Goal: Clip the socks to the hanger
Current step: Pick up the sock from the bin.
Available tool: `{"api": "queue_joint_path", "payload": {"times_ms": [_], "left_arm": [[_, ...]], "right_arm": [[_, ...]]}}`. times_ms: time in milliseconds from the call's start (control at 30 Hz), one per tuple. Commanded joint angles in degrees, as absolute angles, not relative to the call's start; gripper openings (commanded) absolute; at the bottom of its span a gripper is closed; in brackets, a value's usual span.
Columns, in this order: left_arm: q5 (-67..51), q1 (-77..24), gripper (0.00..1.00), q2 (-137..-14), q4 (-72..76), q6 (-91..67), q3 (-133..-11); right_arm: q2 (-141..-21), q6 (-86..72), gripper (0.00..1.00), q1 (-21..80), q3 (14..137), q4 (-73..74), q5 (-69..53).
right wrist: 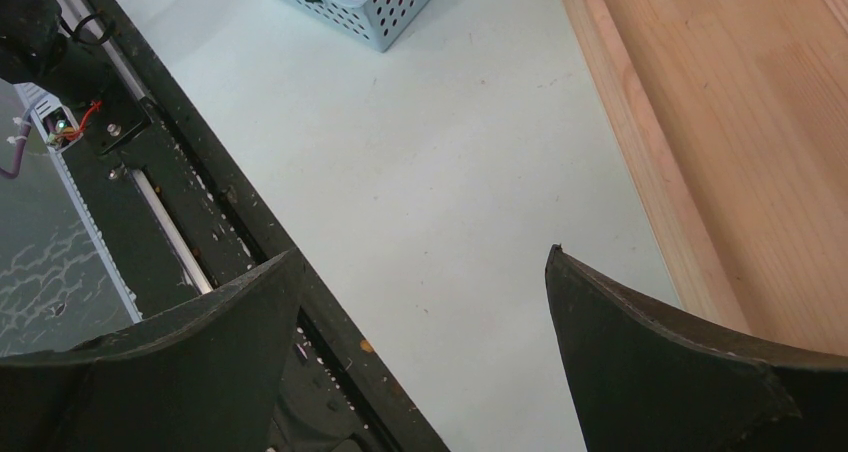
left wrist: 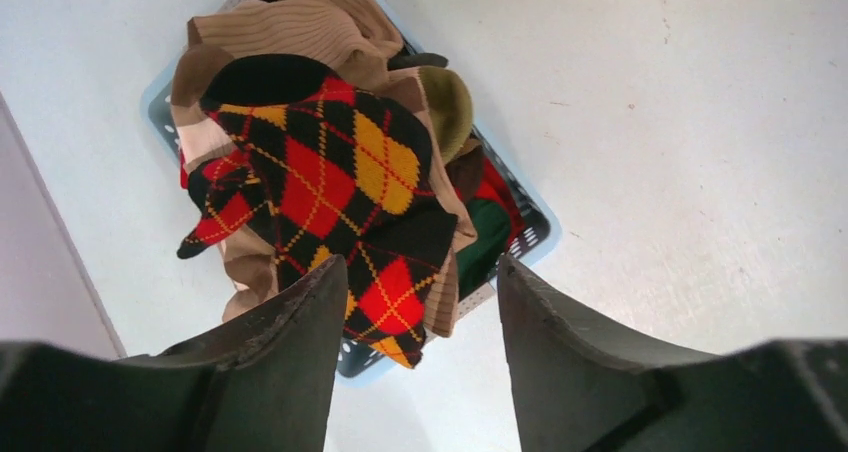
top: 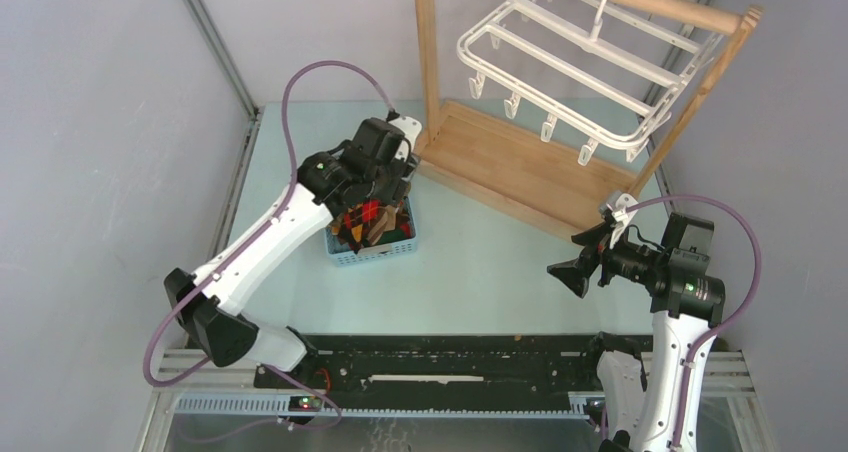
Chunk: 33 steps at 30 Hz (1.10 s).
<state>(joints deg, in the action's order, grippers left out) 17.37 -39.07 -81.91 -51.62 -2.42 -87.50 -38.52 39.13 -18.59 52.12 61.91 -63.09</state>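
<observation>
Overhead only, hanger (top: 590,54), left wrist, fingers (left wrist: 290,352) parted above socks (left wrist: 330,182)

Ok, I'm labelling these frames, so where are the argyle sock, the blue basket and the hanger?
argyle sock (left wrist: 312,187), left wrist view, on a red diamond atop the pile.
blue basket (right wrist: 345,12), right wrist view, on its perforated side wall.
hanger (top: 548,127), top external view, on its middle clip.

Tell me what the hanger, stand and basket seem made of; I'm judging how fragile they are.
Hanger: likely plastic, white and smooth with a slight gloss, with moulded bars and clips. Stand: wood, pale tan and matt, with grain lines visible on its base. Basket: probably plastic, light blue, its thin wall pierced with regular holes.
</observation>
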Motion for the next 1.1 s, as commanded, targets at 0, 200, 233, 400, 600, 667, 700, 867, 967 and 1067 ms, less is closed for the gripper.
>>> {"api": "queue_joint_path", "payload": {"times_ms": [0,200,233,400,600,667,700,867,967,1067], "left_arm": [[22.8,-42.6,0.63,-81.8,-51.9,-0.4,-85.0],[33.2,-43.7,0.63,-85.2,-48.8,-0.1,-82.3],[33.7,-43.7,0.62,-85.6,-48.0,1.0,-82.1],[33.6,-43.7,0.54,-88.0,-46.5,2.3,-81.3],[33.3,-43.7,0.41,-88.6,-46.3,2.5,-80.0],[33.3,-43.6,0.38,-88.6,-46.2,2.8,-79.6],[33.4,-43.6,0.37,-88.6,-46.1,2.9,-79.3],[31.9,-43.6,0.53,-88.2,-47.2,2.2,-79.4],[31.5,-43.6,0.56,-87.5,-47.0,2.0,-78.7],[32.5,-43.6,0.57,-87.5,-46.5,2.8,-77.7]], "right_arm": [[-38.7,39.4,1.00,-18.3,52.2,61.0,-63.8],[-38.9,39.3,1.00,-18.2,52.2,60.9,-63.9],[-38.8,39.2,1.00,-18.1,52.2,60.9,-63.9],[-38.3,39.3,1.00,-18.1,52.2,61.1,-63.7],[-37.9,39.2,1.00,-18.2,52.2,61.3,-63.7],[-38.0,39.2,1.00,-18.2,52.2,61.2,-63.6],[-38.1,39.2,1.00,-18.2,52.2,61.3,-63.7],[-38.0,39.3,1.00,-18.1,52.2,61.2,-63.6],[-38.1,39.3,1.00,-18.1,52.2,61.2,-63.7],[-38.2,39.3,1.00,-18.1,52.2,61.2,-63.8]]}}
